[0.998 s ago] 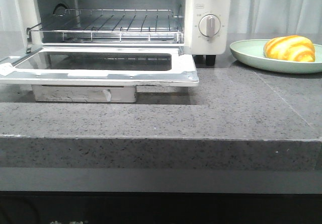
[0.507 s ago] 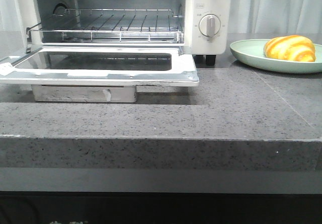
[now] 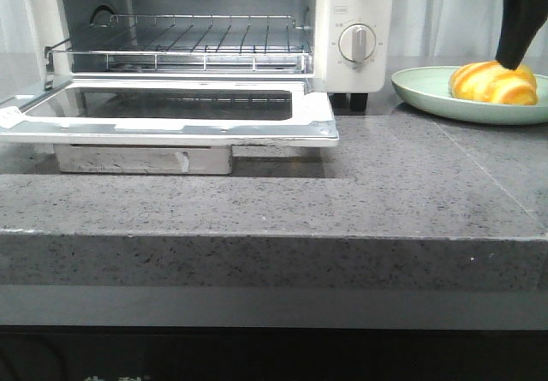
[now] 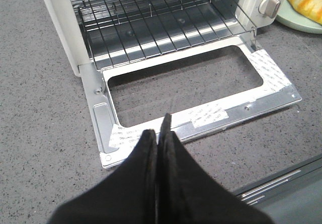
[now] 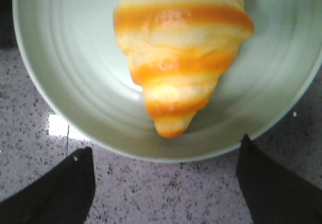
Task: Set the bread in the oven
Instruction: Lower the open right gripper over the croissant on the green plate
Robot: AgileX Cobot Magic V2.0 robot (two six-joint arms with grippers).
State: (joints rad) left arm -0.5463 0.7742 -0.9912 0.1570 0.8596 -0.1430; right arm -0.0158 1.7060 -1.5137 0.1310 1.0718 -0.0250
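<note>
The bread (image 3: 495,82), a glossy roll with yellow and orange stripes, lies on a pale green plate (image 3: 428,92) at the right of the counter. It fills the upper middle of the right wrist view (image 5: 181,58). My right gripper (image 5: 165,146) is open and empty just above the plate's near rim, and one of its dark fingers (image 3: 516,21) reaches down to the bread's top. The white oven (image 3: 355,21) stands at the left with its glass door (image 3: 180,116) folded down and its wire rack (image 3: 197,43) bare. My left gripper (image 4: 160,133) is shut and empty, above the counter before the door's edge (image 4: 211,118).
The grey speckled counter (image 3: 385,193) has a step and a front edge close to the camera. The oven's knobs (image 3: 357,43) face forward beside the plate. A crumb tray (image 3: 141,158) sits under the open door. A pale curtain hangs behind.
The right gripper's dark finger has come into the front view from the top right, down onto the bread. Oven, plate and bread have not moved.
</note>
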